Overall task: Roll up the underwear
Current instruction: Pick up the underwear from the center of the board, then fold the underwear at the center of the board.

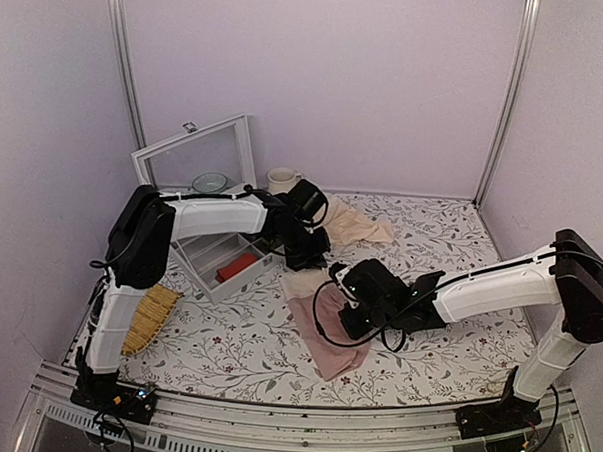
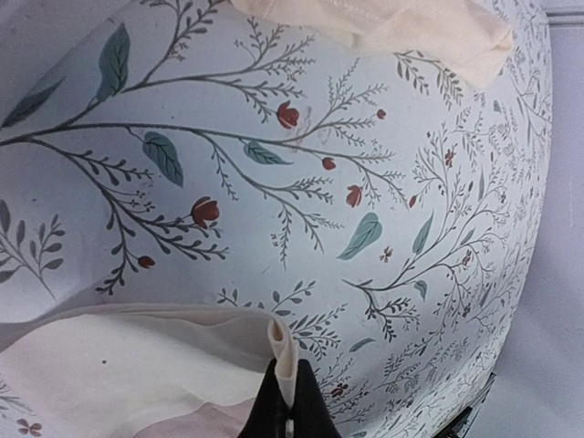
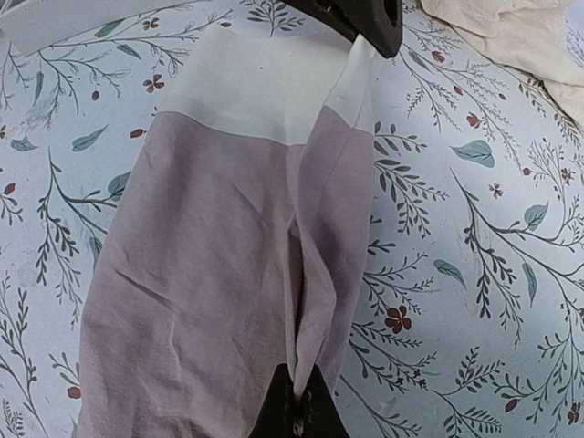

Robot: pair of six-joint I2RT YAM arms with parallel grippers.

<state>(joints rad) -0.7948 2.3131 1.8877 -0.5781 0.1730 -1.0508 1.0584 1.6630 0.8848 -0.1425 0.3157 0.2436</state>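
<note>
A fold of the underwear (image 2: pixel 137 365), at its cream waistband, is pinched by the closed left gripper (image 2: pixel 290 406) at the bottom edge. A beige cloth (image 2: pixel 401 27) is seen lying farther off on the floral table (image 2: pixel 274 137).

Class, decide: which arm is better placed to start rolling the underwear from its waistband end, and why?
Left, probably. The left gripper is shut on the edge of the cream waistband. The right gripper pinches the pink fabric of the underwear further down, away from that end.

The dusty-pink underwear (image 1: pixel 324 337) lies unrolled, creased, on the floral table (image 1: pixel 227 333), cream waistband (image 3: pixel 246 87) farthest, one long edge pinched up
</note>
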